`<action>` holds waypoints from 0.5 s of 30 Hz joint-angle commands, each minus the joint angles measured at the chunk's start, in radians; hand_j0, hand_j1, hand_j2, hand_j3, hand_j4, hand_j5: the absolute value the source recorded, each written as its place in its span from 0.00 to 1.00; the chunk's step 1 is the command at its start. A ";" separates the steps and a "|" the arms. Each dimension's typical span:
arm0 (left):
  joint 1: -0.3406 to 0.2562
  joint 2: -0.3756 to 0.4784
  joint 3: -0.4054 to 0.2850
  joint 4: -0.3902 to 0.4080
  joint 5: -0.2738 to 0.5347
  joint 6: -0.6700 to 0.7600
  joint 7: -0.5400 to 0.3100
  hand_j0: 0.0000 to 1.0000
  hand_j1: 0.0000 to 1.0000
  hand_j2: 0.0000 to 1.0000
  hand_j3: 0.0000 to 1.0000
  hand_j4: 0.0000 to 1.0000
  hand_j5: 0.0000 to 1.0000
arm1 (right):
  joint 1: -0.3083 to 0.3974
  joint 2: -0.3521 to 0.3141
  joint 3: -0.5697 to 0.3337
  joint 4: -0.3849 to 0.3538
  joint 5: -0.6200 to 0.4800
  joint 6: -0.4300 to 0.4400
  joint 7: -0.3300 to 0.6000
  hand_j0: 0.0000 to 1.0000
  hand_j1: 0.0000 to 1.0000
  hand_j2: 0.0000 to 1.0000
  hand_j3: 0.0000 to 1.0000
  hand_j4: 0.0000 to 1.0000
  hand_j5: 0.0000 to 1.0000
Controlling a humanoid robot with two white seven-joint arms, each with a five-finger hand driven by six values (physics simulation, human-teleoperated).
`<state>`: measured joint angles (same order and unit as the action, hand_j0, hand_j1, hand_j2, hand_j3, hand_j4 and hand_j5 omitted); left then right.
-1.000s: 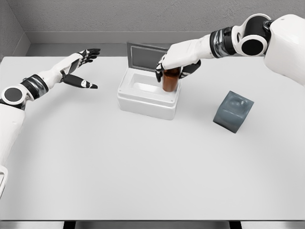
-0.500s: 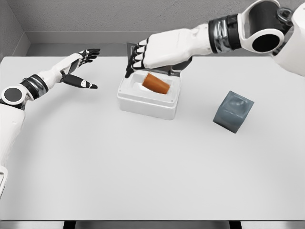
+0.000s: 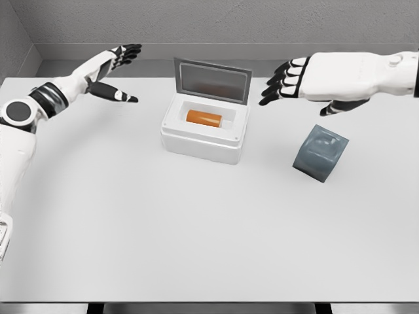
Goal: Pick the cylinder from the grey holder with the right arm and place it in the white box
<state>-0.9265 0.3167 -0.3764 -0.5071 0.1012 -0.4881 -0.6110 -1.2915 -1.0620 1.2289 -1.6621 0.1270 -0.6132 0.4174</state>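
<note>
An orange cylinder (image 3: 204, 118) lies on its side inside the white box (image 3: 204, 133), whose grey lid (image 3: 212, 80) stands open at the back. The grey holder (image 3: 320, 152) sits tilted on the table to the right of the box, with nothing in it. My right hand (image 3: 288, 78) hovers above the table between the box and the holder, fingers spread and holding nothing. My left hand (image 3: 118, 69) is raised at the far left of the table, fingers open and holding nothing.
The white table (image 3: 196, 222) stretches wide in front of the box and holder. A grey wall runs along the back edge, and the table's front edge lies near the bottom of the view.
My right hand let go of the cylinder, which dropped and settled flat in the box. The hand then drew back to the right. My left hand rose slightly.
</note>
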 commanded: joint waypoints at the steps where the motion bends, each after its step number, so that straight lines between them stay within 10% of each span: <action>1: 0.000 -0.028 0.005 0.016 0.005 0.008 0.000 1.00 1.00 1.00 1.00 1.00 1.00 | 0.001 -0.029 0.004 0.004 -0.009 0.002 0.004 0.97 0.97 0.97 0.97 0.97 0.97; 15: -0.066 -0.116 -0.006 0.130 -0.046 0.026 0.000 1.00 1.00 1.00 1.00 1.00 1.00 | 0.017 -0.076 0.007 0.027 -0.001 0.002 0.006 1.00 1.00 1.00 1.00 1.00 1.00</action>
<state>-0.9925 0.2067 -0.3854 -0.3806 0.0566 -0.4709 -0.6111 -1.2747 -1.1374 1.2367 -1.6367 0.1315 -0.6130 0.4247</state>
